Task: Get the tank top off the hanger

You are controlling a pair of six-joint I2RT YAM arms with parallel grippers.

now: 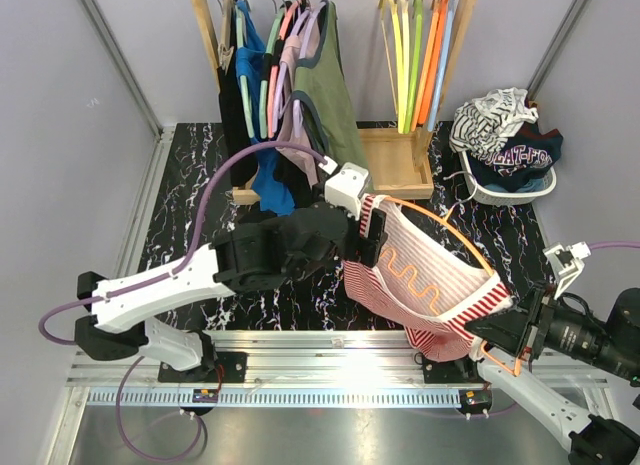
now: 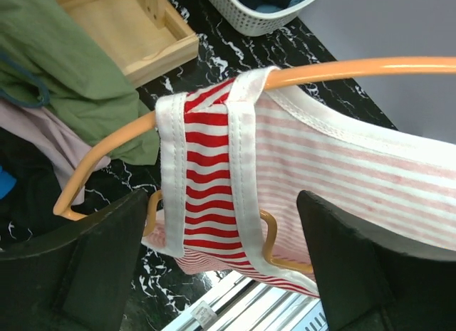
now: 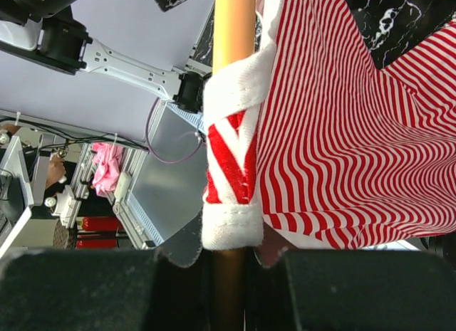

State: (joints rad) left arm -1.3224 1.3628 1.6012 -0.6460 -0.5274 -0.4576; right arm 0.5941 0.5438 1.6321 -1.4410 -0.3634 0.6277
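Above the black marbled surface (image 1: 190,175), we see the red-and-white striped tank top (image 1: 425,275) draped on an orange hanger (image 1: 450,228) and held in the air between the two arms. The right pincer (image 1: 505,330) grips one end of the hanger. In its wrist view its fingers (image 3: 92,288) are clamped on the orange rod, with a white-hemmed strap (image 3: 231,167) wrapped round the rod just above them. At the other end the left pincer (image 1: 365,230) stands wide. In its own wrist view the two dark fingers (image 2: 100,260) flank the other striped strap (image 2: 206,181), which loops over the hanger, and neither finger touches the cloth. The body of the tank top sags below the hanger toward the near edge of the surface.

Behind, a wooden rack (image 1: 208,35) carries several garments, among them a green top (image 1: 335,95), beside a row of bare coloured hangers (image 1: 415,45). A white basket (image 1: 490,195) heaped with clothes sits at the far right of the surface.
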